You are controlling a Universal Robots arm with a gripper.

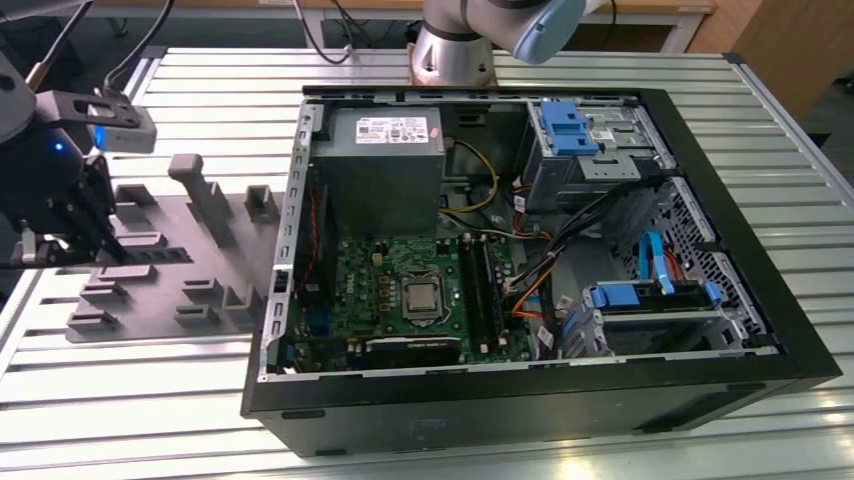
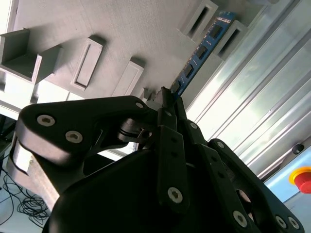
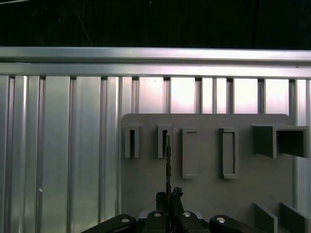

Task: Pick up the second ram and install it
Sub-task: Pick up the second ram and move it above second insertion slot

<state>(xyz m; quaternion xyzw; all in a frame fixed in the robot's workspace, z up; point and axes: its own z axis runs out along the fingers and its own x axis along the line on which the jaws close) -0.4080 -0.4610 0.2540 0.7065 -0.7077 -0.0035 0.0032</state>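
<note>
The second ram [image 2: 201, 51] is a slim blue board with dark chips, and its near end sits between my fingertips. My gripper [image 2: 165, 97] is shut on that end. Seen edge-on, the ram [image 3: 168, 160] is a thin line running from my gripper [image 3: 168, 196] up to a narrow slot block of the grey fixture plate [image 3: 209, 194]. Whether its far end still rests in that block I cannot tell. In the exterior view my gripper [image 1: 94, 250] hangs over the fixture plate [image 1: 160, 290], at the exterior view's left of the open computer case [image 1: 747, 290]. The black memory slots [image 1: 478, 290] lie on the green motherboard.
The case lies open on a ribbed aluminium table [image 1: 134, 390], with a power supply [image 1: 380, 160], blue drive cages [image 1: 574, 130] and loose cables inside. Upright grey blocks [image 1: 200, 190] rise from the fixture plate. The arm's base [image 1: 454, 50] stands behind the case. A red button [image 2: 303, 179] sits beyond the table.
</note>
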